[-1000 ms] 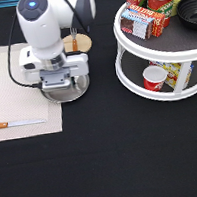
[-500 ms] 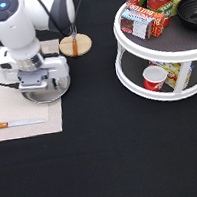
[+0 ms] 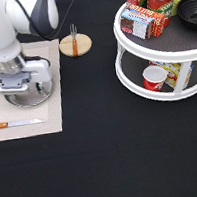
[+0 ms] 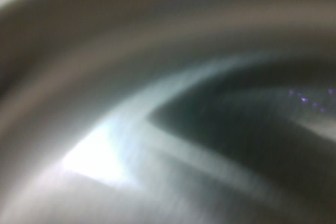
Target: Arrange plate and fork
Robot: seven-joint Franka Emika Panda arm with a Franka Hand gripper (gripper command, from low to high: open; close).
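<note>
The shiny silver plate (image 3: 34, 98) is on the beige placemat (image 3: 44, 124) at the exterior view's left, mostly hidden under the white hand. My gripper (image 3: 22, 89) is down on the plate and open. The wrist view is filled by blurred shiny metal of the plate (image 4: 135, 160). The fork (image 3: 73, 35), with a wooden handle and silver tines, lies across a small round wooden disc (image 3: 83, 47) to the right of the placemat, apart from the gripper.
A wooden-handled knife (image 3: 15, 123) lies on the placemat near its lower edge. A white two-tier rack (image 3: 157, 51) at the right holds boxes, cans, a black bowl (image 3: 191, 11) and a red cup (image 3: 153, 77). Black tablecloth covers the rest.
The gripper has moved left over the placemat, and the plate has moved left with it. The fork, disc and knife have stayed where they were.
</note>
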